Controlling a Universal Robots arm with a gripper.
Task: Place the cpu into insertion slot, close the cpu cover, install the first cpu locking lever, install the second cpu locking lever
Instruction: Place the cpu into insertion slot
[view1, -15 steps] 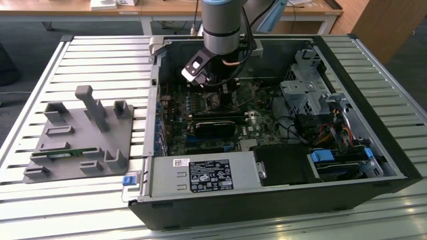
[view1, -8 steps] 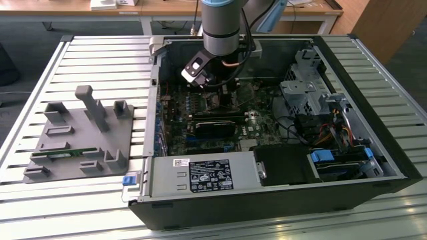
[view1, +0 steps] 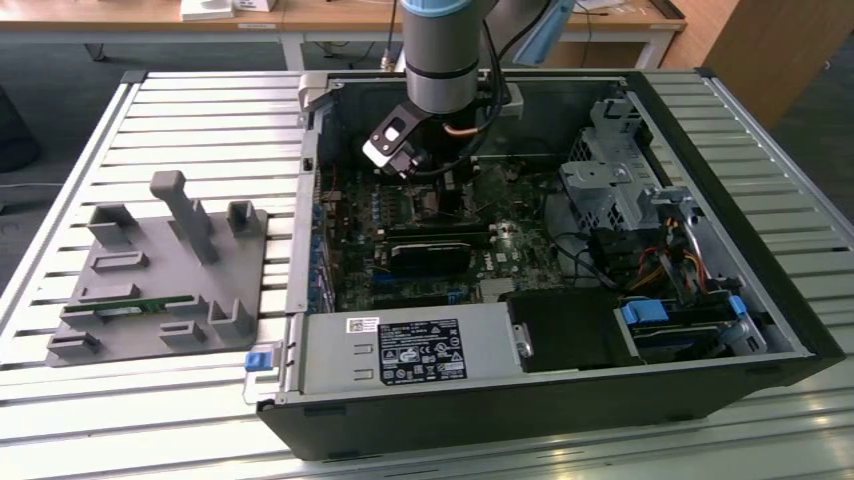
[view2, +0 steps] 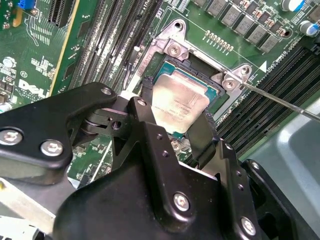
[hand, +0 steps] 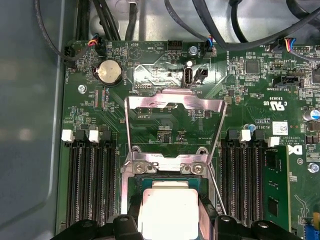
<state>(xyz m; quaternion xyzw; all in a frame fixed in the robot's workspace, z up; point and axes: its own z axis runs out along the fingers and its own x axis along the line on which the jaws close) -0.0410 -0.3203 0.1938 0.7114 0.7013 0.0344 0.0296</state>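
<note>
Open computer case (view1: 534, 420) flat on slatted table (view1: 200, 110). Inside, green circuit board (hand: 100, 110) across case floor. Over board's middle, gripper (view2: 176, 116) clenched on cpu (hand: 167, 207), fingers (view2: 145, 115) against two opposite edges. Raised cpu cover (hand: 172, 100) hinged at insertion slot (view2: 192, 67) edge, flanked by long black slots (hand: 90, 190). Silver top up, cpu within slot's rim; seated or not, cannot tell.

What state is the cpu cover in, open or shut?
Open: the cpu cover is swung back off the insertion slot, leaving the cpu uncovered.
</note>
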